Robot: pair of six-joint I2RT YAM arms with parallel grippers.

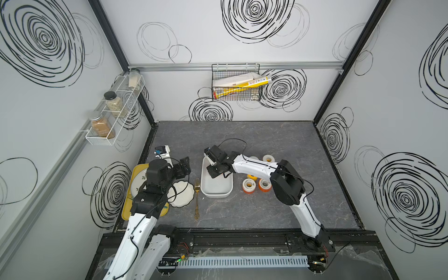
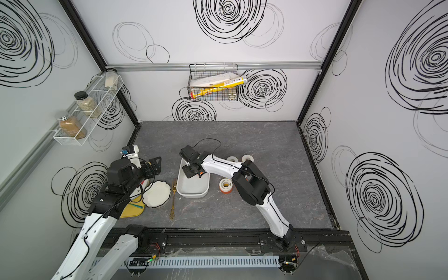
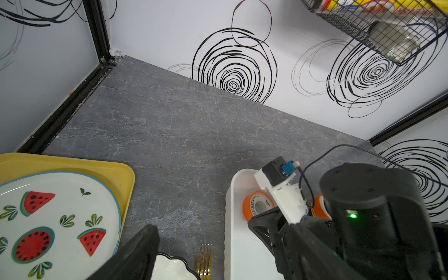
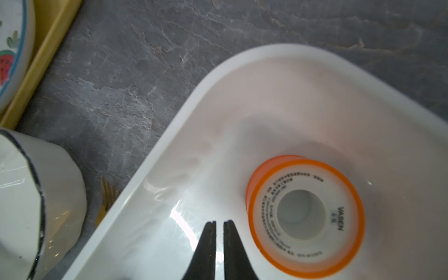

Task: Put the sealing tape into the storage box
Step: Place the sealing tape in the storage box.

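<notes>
In a top view the right end effector (image 1: pixel 213 169) is hovering over the box (image 1: pixel 216 192), spare rolls (image 1: pixel 246 186) waiting on the bench (image 1: pixel 242 213); the left end effector (image 1: pixel 184 166) is idling open, empty, clear of the work; in the right wrist view the jaws are resting shut, empty, since the roll (image 4: pixel 305 213) beside them is already lying in the box.

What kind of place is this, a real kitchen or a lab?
Probably a robot test booth dressed as a kitchen: scribble-printed panel walls enclose a grey table, the left arm and right arm sit on a front rail, and a spice rack hangs on one wall.
</notes>
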